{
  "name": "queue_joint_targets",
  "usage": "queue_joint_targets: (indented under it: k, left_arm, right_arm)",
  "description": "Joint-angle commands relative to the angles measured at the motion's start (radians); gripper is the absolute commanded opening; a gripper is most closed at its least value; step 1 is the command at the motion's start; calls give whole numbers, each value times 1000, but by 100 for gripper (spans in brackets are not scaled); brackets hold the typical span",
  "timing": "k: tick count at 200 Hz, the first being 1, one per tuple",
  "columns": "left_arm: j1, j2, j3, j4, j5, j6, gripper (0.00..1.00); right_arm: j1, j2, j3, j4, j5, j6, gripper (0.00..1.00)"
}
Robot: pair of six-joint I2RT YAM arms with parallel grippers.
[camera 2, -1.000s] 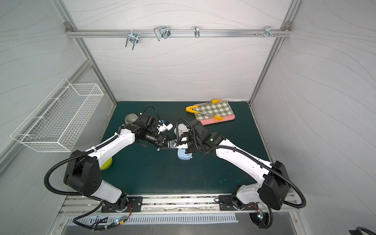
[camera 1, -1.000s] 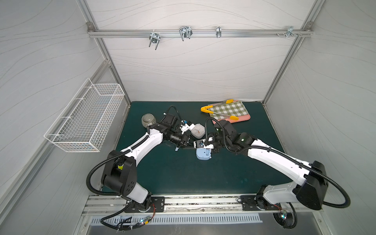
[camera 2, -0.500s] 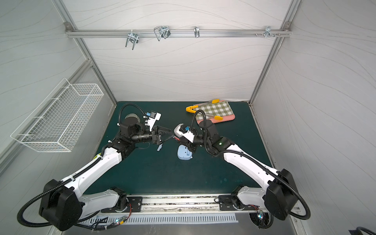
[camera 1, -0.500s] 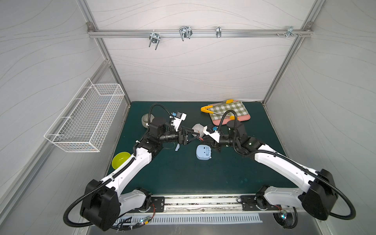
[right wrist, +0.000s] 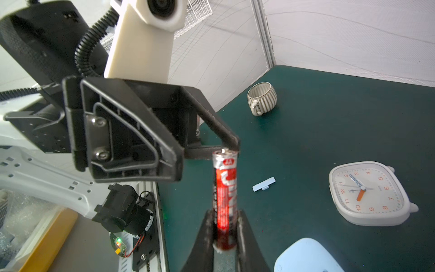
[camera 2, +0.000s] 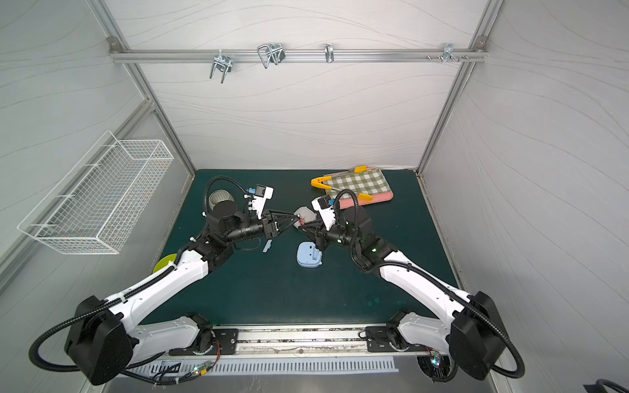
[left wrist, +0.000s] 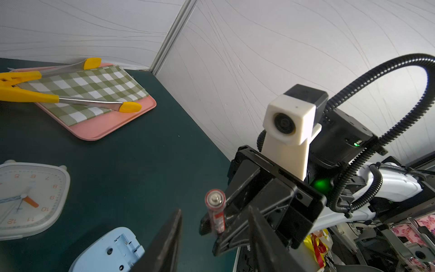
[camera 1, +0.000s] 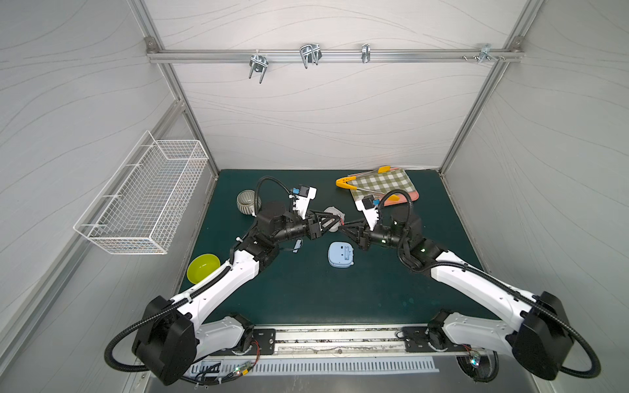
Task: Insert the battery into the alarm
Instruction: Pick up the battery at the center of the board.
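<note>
My right gripper [right wrist: 224,213] is shut on the lower half of a red battery [right wrist: 224,188], held in the air above the mat. My left gripper [left wrist: 215,208] faces it, open. Its fingers [left wrist: 174,235] stand on either side of the battery [left wrist: 215,212], apart from it. In both top views the two grippers meet tip to tip [camera 1: 341,223] [camera 2: 299,221]. The light blue alarm [camera 1: 341,254] [camera 2: 309,255] lies face down on the mat just in front of them, with its battery bay open [left wrist: 122,242]. Its small blue cover [right wrist: 264,184] lies loose to the left.
A white clock [right wrist: 367,193] lies face up behind the grippers. A ribbed mug [camera 1: 247,202] and a yellow-green bowl [camera 1: 203,267] are at the left. A pink tray [camera 1: 412,196] with a checked cloth and yellow tongs [camera 1: 347,183] sits back right. A wire basket [camera 1: 143,197] hangs on the left wall.
Both arms have risen from the blue alarm and now face each other in the air. The left gripper opened wide, then narrowed around the battery's free end.
</note>
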Motion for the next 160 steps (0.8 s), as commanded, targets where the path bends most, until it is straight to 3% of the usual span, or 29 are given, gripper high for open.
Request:
queue_joint_targets:
  k: [1,73,160]
  left_arm:
    - [-3,1,21,63,-7,-35,44]
    - [-16,35,53,59,18,-71,32]
    - [-18,73,83,121,52,-138,28]
  right_arm:
    - [-4,-15,2,62,-15,35,0]
    - [-4,-8,-3,88,-41,29,0]
    - [-4,1,-6,92,-51,21,0]
